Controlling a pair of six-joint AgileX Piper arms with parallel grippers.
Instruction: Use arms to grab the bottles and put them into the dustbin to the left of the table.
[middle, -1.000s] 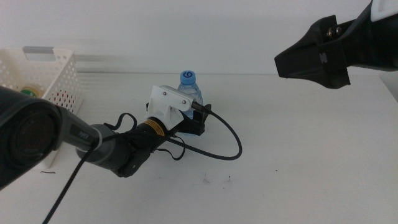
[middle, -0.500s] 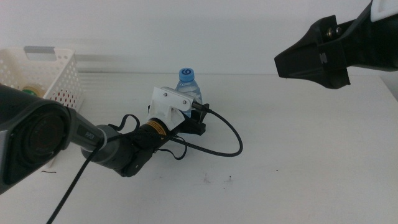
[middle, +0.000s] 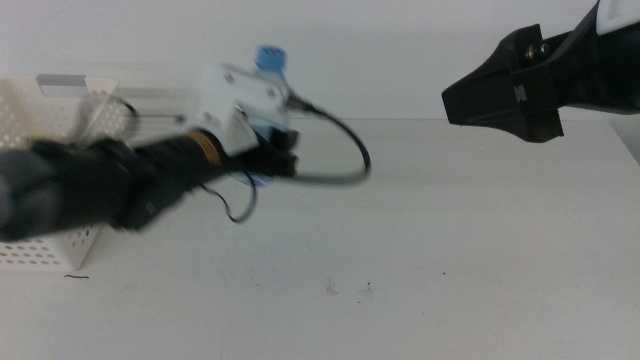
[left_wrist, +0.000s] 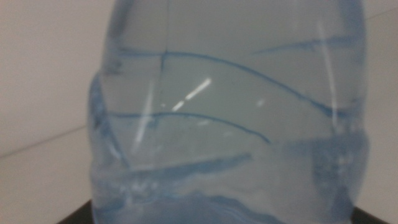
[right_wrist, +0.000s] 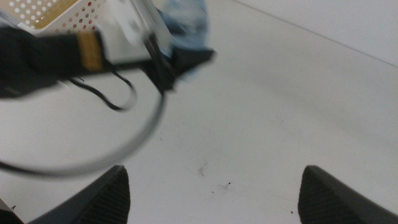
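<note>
Honestly, no readable print anywhere: the water bottle (left_wrist: 230, 118) fills my left wrist view with clear ribbed plastic and blue curved lines, but no letters resolve. Its blue cap (middle: 270, 56) carries no mark I can make out.

My left end effector (middle: 268, 140) is closed on the water bottle, holding it lifted clear of the desk (middle: 450, 250), cap up. Motion blur smears the arm and its looping black cable (middle: 335, 160). From desk centre the bottle sits toward 11 o'clock.

My right end effector (middle: 455, 103) hangs high toward 2 o'clock, well apart from the bottle; in its wrist view the two jaw tips stand wide apart with nothing between them, bare desk below.

Dustbin (middle: 50, 130), white and perforated with round holes, stands at 9 o'clock against the desk's left edge, a grey strip (middle: 65, 82) on its rim. My left arm crosses in front of its near wall.

Room: desk surface from 3 to 6 o'clock is open white, a few small dark specks (middle: 345, 290) near 6.
</note>
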